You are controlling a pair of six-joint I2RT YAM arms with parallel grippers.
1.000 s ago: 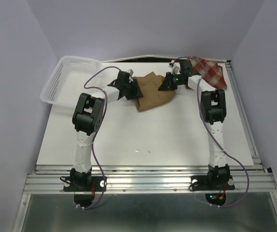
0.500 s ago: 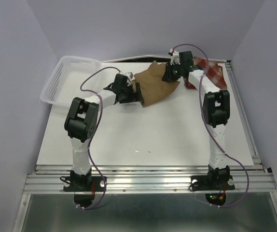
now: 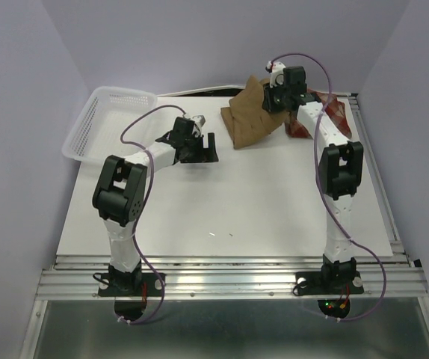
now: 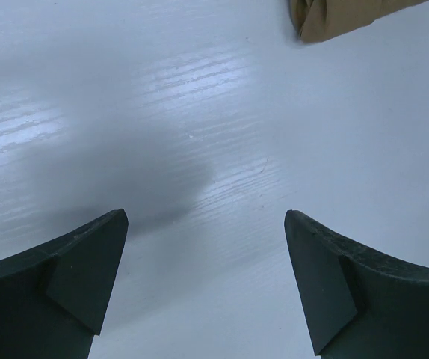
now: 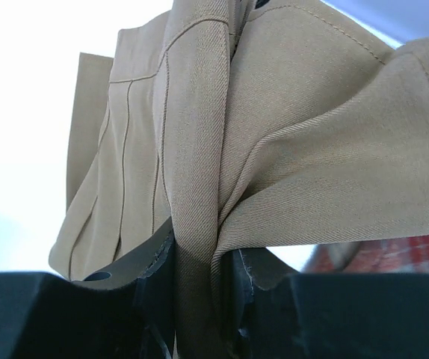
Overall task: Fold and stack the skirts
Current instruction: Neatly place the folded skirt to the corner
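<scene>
The tan-brown skirt (image 3: 250, 118) hangs bunched at the table's far side, its lower part resting on the surface. My right gripper (image 3: 273, 96) is shut on a thick fold of it (image 5: 199, 224), lifting that edge. The red-and-cream plaid skirt (image 3: 332, 114) lies crumpled behind the right arm at the far right corner; a red patch of it (image 5: 401, 254) shows under the tan cloth. My left gripper (image 3: 208, 148) stands open just above the bare table, left of the tan skirt, with nothing between its fingers (image 4: 87, 262). A corner of the tan skirt (image 4: 334, 16) shows beyond it.
A white mesh basket (image 3: 102, 123) overhangs the table's far left corner. The white table (image 3: 222, 209) ends in a metal rail at the near edge. A dark gap runs along the back edge by the wall.
My left gripper has let go of the tan skirt and opened wide, staying low on the table. My right gripper has lifted the skirt and carried it back and to the right.
</scene>
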